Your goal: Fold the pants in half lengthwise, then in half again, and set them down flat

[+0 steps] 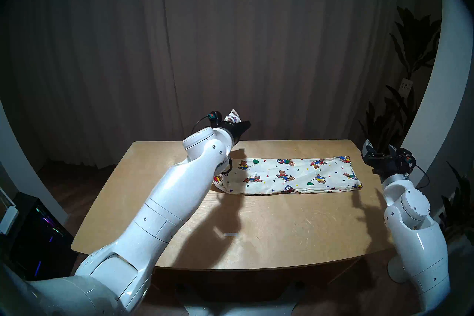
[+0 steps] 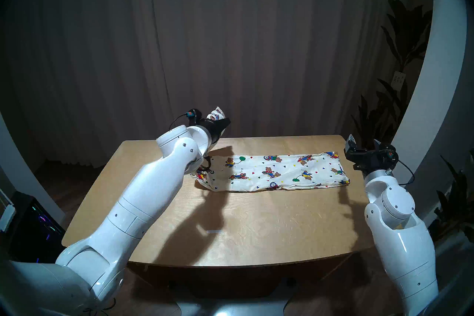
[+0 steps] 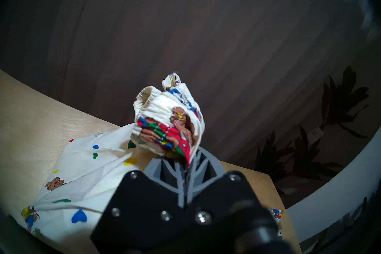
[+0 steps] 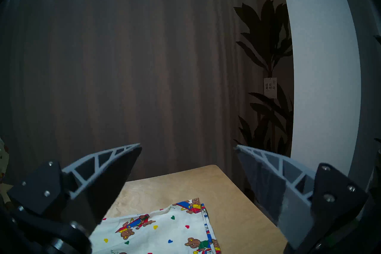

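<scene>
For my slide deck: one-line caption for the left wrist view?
Left gripper, jaws shut on the pants' bunched elastic waist, lifts it above the table.

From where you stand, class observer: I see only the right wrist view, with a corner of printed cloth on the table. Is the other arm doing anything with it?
Observer: Yes. The left gripper is shut on the pants, pinching their gathered elastic waist and holding it above the table.
Operator: Is the rest of the cloth lifted too?
Observer: No. In the head view most of it lies flat as a long strip across the table; only the left end rises.
Operator: And my own gripper?
Observer: The right gripper is open, empty, off the strip's right end, not touching it.
</scene>
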Available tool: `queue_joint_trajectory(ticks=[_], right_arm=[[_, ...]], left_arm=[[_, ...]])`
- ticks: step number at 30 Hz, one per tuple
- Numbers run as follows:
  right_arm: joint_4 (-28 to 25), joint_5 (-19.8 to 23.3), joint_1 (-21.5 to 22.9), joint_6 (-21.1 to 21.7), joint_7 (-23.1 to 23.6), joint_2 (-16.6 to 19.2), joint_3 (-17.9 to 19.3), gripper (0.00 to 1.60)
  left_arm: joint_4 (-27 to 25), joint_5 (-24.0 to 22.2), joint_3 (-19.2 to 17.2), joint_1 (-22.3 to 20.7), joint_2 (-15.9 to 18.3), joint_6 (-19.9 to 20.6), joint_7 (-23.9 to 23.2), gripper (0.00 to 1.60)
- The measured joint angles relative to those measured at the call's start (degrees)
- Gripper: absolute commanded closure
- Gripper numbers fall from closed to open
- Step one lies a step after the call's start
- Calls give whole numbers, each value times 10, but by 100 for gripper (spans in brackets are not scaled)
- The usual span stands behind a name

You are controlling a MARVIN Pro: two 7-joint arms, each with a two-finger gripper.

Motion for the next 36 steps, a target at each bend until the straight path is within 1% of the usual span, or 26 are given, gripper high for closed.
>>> queue_joint_trajectory(ticks=[4,12,23,30,36], right_arm=[[2,0,-10,-3,5,1,9,0],[5,-1,-25,-8,15,2,25,0],[14,0,-41,-13,26,2,48,0],[17,3,-48,-13,32,2,58,0],[20,8,-55,-14,38,2,67,0]], left_arm=[[17,13,24,-18,-20,0,8,160],[75,38,66,-53,-60,-4,13,160],[159,66,130,-98,-118,-15,-5,160],[210,81,161,-124,-155,-27,-18,160],[273,95,183,-152,-191,-41,-32,160]])
